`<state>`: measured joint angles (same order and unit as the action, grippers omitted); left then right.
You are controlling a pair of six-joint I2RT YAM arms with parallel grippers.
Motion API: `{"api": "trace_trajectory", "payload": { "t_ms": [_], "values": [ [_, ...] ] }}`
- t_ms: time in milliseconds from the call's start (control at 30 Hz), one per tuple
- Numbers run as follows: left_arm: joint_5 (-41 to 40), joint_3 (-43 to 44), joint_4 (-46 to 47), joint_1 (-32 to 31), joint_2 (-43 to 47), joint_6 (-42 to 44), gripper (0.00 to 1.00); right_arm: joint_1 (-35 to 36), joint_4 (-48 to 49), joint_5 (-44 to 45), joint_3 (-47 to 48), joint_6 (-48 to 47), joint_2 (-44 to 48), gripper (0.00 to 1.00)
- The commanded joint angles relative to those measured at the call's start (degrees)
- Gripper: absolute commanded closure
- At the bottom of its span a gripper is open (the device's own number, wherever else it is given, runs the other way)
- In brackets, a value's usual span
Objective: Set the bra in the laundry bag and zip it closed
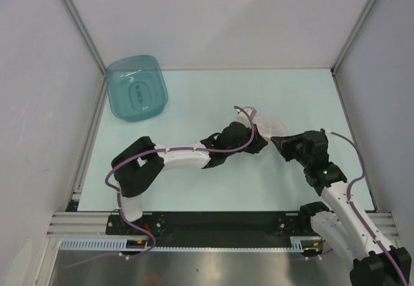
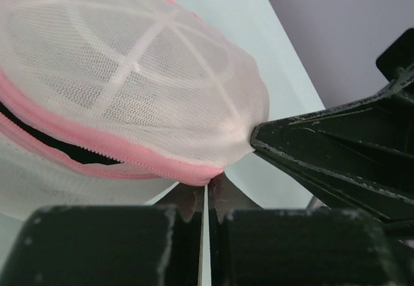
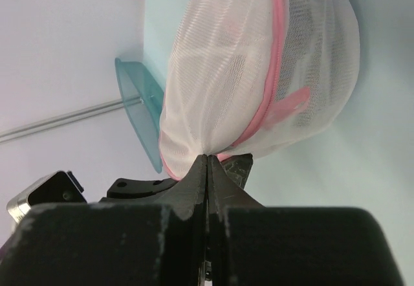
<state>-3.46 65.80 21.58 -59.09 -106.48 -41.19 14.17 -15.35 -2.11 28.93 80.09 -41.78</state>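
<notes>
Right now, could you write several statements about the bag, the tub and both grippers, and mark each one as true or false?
1. The right gripper is shut on the white mesh of the laundry bag. True.
2. The laundry bag lies inside the teal tub. False: the tub stands far to the left, apart from the bag.
3. The left gripper is shut at the bag's pink zipper trim. True.
4. The zipper is fully closed. False: the left wrist view shows a dark gap along the trim.
</notes>
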Motion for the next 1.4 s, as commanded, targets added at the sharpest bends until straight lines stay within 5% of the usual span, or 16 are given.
{"api": "trace_trajectory", "payload": {
  "t_ms": [0,233,433,667,733,800,1000,1133,1367],
  "values": [
    [8.0,-1.8,4.5,1.7,2.9,-1.3,1.0,0.3,2.5,1.5,-0.1,-6.1,0.7,1.0],
    [26.0,-7.5,10.0,4.7,3.5,-5.6,1.0,-1.9,5.0,0.2,0.3,-19.7,-1.2,1.0],
    [33.4,-14.1,24.3,9.6,2.8,-15.4,1.0,-8.0,7.1,-6.0,0.2,-29.4,-1.5,1.0],
    [40.0,-12.4,29.9,9.7,-0.7,-21.3,1.0,-11.4,9.6,-11.4,3.2,-35.4,-6.1,1.0],
    [40.3,-12.6,34.2,9.6,-2.2,-23.5,1.0,-11.4,8.9,-14.3,6.6,-37.7,-10.3,0.91],
    [40.3,-13.1,37.5,9.7,-3.4,-26.1,1.0,-11.3,4.6,-15.9,8.3,-38.4,-11.7,0.65],
    [40.0,-12.0,42.0,9.5,-5.9,-30.6,1.0,-11.3,-2.8,-18.9,5.4,-35.5,-6.0,0.35],
    [40.0,-11.8,42.9,9.3,-6.7,-31.6,1.0,-11.2,-1.5,-19.9,1.1,-30.0,0.8,0.27],
    [39.2,-12.3,44.2,8.5,-6.7,-32.7,1.0,-11.0,0.5,-19.3,-3.4,-21.0,3.1,0.31]
  ]
}}
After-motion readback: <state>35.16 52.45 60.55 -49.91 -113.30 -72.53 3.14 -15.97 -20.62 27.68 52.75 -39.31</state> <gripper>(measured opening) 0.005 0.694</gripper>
